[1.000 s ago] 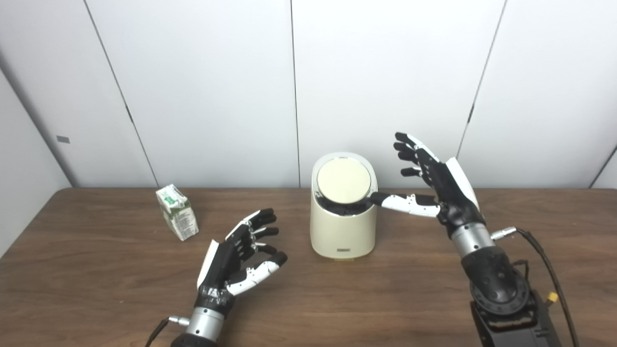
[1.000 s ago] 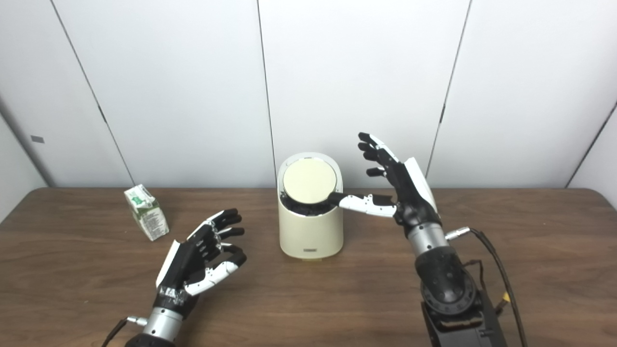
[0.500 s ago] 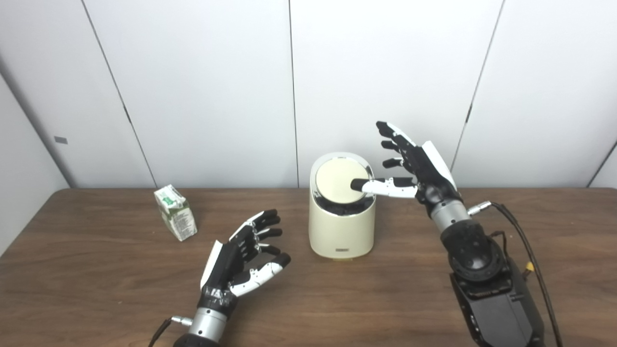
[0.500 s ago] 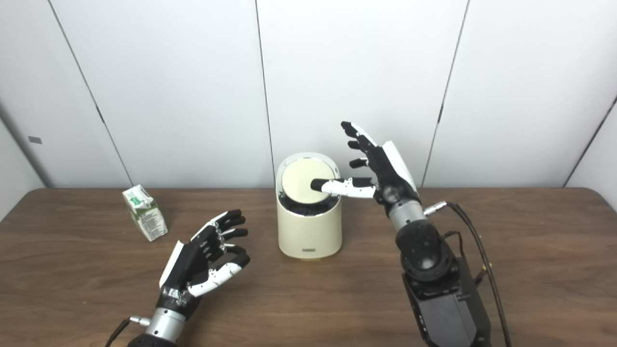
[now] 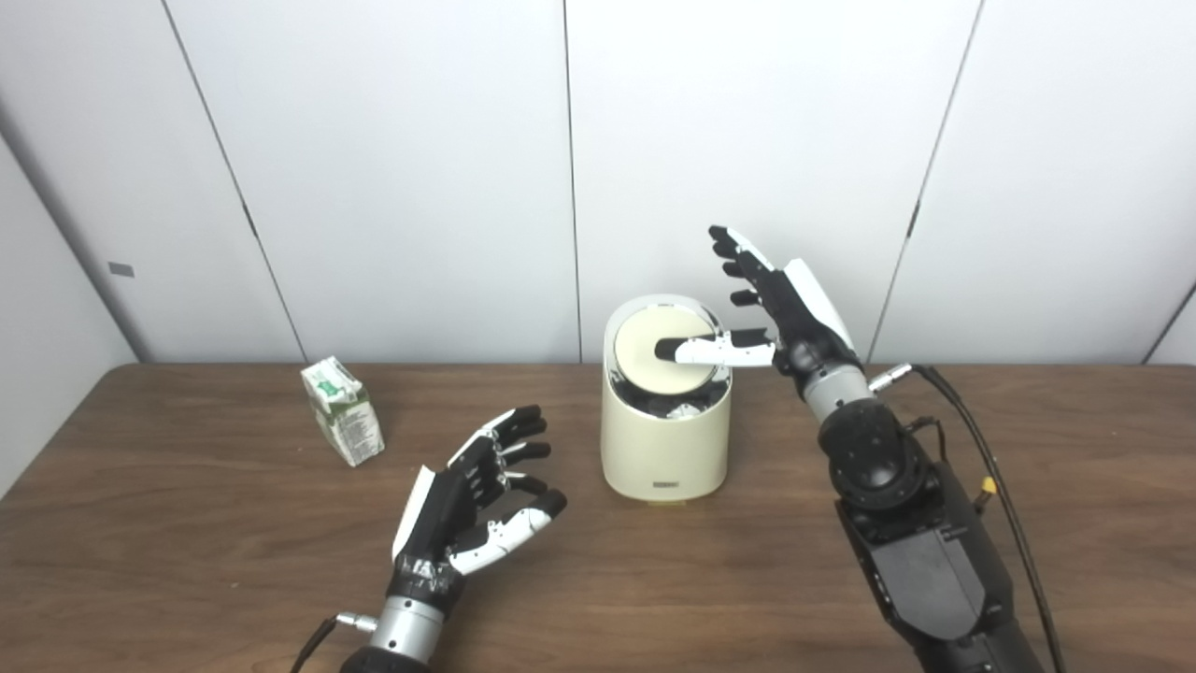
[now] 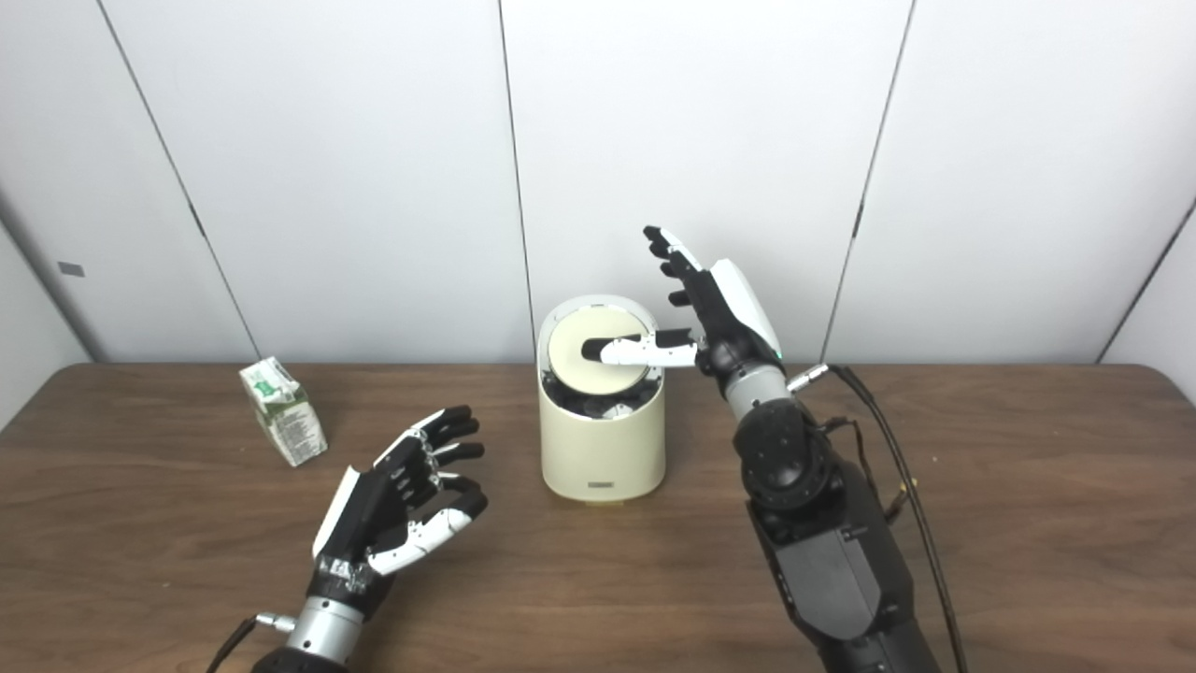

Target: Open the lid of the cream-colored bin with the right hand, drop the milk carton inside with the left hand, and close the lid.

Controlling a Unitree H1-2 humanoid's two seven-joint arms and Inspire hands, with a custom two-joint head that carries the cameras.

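Note:
The cream-colored bin [image 5: 665, 449] stands at the table's middle back. Its round lid [image 5: 660, 356] is tilted up toward me, with a dark gap and something white showing under its front edge. My right hand [image 5: 780, 304] is open beside the bin's right top, its thumb lying across the lid and its fingers spread upward. The green-and-white milk carton [image 5: 343, 422] stands upright at the left. My left hand [image 5: 476, 500] hovers open over the table between carton and bin, holding nothing.
The brown wooden table [image 5: 187, 561] runs across the whole view, with white wall panels [image 5: 374, 168] right behind it. A black cable [image 5: 981, 449] trails from my right wrist over the table's right side.
My right hand has moved left and away from me, and its thumb has slid from the lid's right edge onto the lid. The lid's front gap has not changed. The left hand has barely moved.

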